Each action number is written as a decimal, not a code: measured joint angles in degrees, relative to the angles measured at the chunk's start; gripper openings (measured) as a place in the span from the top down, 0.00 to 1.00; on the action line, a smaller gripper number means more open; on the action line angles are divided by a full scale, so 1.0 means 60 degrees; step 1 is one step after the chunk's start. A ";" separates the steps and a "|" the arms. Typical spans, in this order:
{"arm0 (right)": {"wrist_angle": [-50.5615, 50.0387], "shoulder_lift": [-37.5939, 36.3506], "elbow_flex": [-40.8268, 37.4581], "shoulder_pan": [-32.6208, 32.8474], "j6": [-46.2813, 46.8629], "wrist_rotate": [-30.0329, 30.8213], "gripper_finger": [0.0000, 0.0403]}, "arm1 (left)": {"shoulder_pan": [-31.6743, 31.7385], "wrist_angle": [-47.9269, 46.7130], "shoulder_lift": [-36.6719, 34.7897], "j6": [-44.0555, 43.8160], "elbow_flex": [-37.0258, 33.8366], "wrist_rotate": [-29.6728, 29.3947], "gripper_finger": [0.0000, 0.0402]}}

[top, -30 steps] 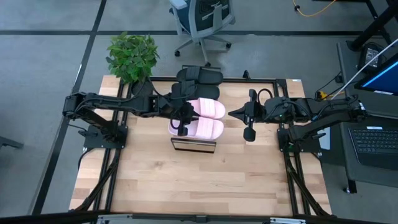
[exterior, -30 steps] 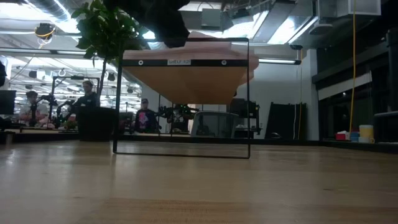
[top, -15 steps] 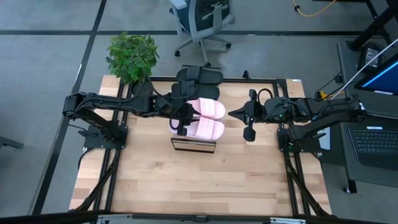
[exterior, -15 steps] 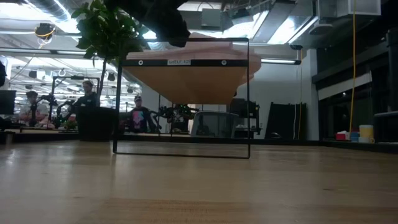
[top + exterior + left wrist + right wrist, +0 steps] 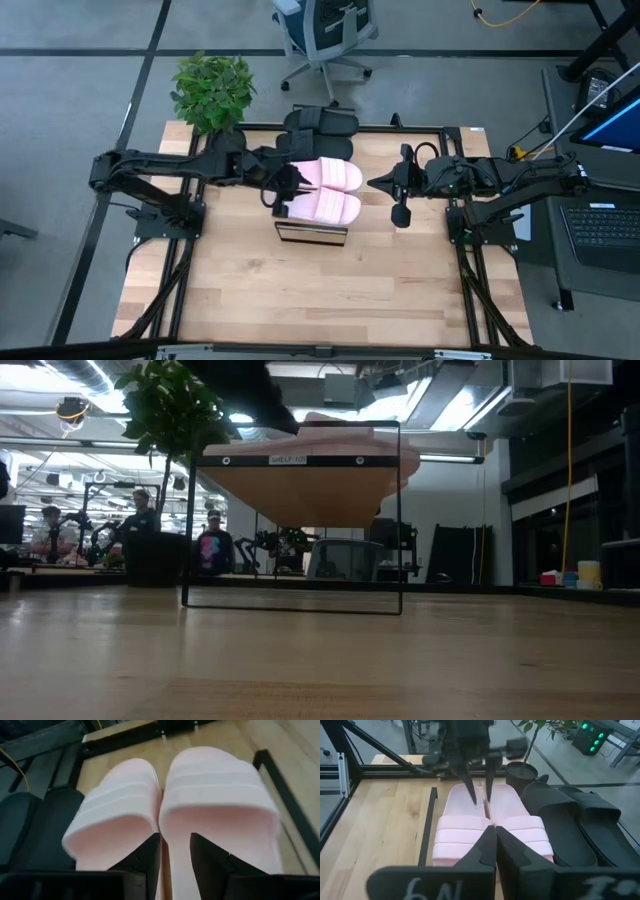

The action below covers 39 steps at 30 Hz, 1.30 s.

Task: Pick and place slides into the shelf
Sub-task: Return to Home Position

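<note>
Parking alone is judged left | pale pink wide-strap slides (image 5: 330, 190) and black wide-strap slides (image 5: 320, 125) are set on low light-wood dark-framed shelf (image 5: 311, 234) | left gripper (image 5: 175, 840) spread, empty, at pink heels | right gripper (image 5: 495, 837) closed beside shelf

Light falls evenly from overhead. The surface (image 5: 300, 290) is bright, and the shadows under both arms are soft and short. Just beyond the left claw (image 5: 282, 196) the pink slides (image 5: 330, 192) make the palest, brightest patch. From surface level the ceiling lights (image 5: 455, 405) glare behind the shelf (image 5: 300, 490). The left arm (image 5: 250, 390) above it shows as a black silhouette, and the wood in front carries a dull sheen. The claw's fingers (image 5: 145, 855) sit in shade against the lit slides.
</note>
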 joint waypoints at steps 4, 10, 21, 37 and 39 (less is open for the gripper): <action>-0.0007 0.0000 0.0000 -0.0003 -0.0010 0.0000 0.99 | -0.0001 -0.0309 -0.0869 -0.0401 -0.0007 -0.0003 0.77; 0.0008 0.0000 0.0000 -0.0004 -0.0062 0.0000 0.99 | -0.0004 -0.0354 -0.2214 -0.0753 -0.0003 -0.0509 0.77; 0.1248 0.0000 0.0000 -0.0004 0.0252 -0.2412 0.99 | 0.0066 -0.1397 -0.3830 -0.0939 -0.0090 -0.0668 0.77; 0.1932 0.0681 -0.0266 0.0160 0.0972 -0.2645 0.99 | 0.0148 0.1437 -0.6754 -0.2736 -0.4205 -0.0301 0.77; 0.2333 0.0762 -0.0266 0.0152 0.0933 -0.2645 0.98 | 0.0221 0.1388 -0.7328 -0.2768 -0.4464 -0.0323 0.77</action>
